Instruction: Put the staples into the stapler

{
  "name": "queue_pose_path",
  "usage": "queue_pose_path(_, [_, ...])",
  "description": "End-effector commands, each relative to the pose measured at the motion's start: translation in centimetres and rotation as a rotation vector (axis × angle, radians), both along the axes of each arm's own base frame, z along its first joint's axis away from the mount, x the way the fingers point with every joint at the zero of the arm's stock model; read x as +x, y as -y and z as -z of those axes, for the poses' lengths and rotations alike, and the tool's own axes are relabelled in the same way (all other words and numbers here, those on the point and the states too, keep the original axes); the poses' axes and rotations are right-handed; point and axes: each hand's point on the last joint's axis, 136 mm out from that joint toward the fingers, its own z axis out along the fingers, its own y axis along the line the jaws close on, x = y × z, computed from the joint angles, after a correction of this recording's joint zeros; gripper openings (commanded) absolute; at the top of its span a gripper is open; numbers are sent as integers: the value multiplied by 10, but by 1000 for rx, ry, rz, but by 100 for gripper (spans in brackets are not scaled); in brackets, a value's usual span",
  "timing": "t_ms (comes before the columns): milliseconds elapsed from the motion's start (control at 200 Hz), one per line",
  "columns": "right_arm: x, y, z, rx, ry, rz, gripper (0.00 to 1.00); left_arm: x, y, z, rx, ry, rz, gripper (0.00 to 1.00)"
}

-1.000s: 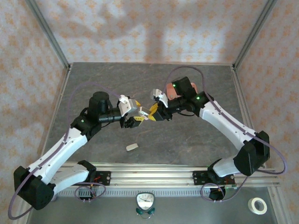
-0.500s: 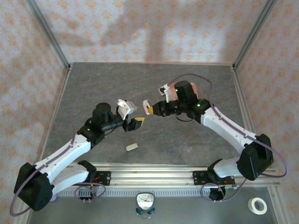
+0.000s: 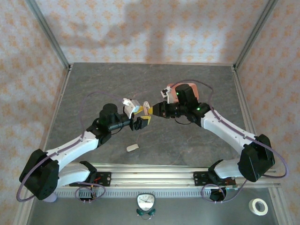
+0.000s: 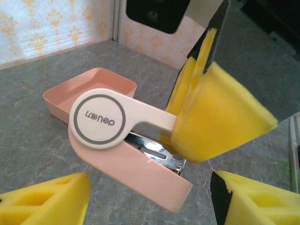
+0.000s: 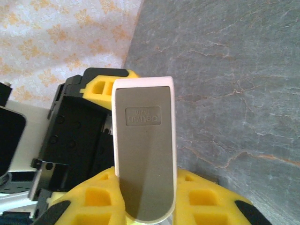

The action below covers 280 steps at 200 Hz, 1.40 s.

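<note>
Now | right pincer (image 5: 145, 192) clamps stapler (image 4: 122, 140) | left pincer (image 4: 150, 201) agape | pink tray (image 4: 108, 82) behind

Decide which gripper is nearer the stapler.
Right. The right gripper is clamped on the stapler, at its white top arm; the left gripper is open, facing it close by.

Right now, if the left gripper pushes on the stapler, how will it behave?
Probably rigid: the stapler looks like hard plastic around a metal magazine. It is hinged open, so a push on the pink base would likely swing it. The right gripper pinches only the white arm, so it may pivot.
</note>
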Motion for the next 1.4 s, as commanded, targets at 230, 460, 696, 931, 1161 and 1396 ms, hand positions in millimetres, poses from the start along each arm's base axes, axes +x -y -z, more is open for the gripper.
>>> queue_pose_path(230, [-9, 1, -22, 43, 42, -35, 0, 11, -17, -8, 118, 81, -104, 66])
queue_pose_path(460, [-13, 4, -19, 21, 41, -41, 0, 14, -39, -3, 258, 106, -167, 67])
queue_pose_path(696, [-19, 5, -18, 22, 27, -67, 0, 22, -51, -6, 294, 113, -204, 63])
queue_pose_path(931, [-22, 2, -18, 38, 7, -91, 0, 3, -28, -13, 288, 165, -11, 54])
queue_pose_path(1161, [-21, -1, -20, 55, 2, -97, 0, 9, -30, -13, 288, 124, -43, 31])
queue_pose_path(1396, [-4, 0, -9, 22, 21, -25, 16, 13, -43, -10, 242, -79, -172, 19])
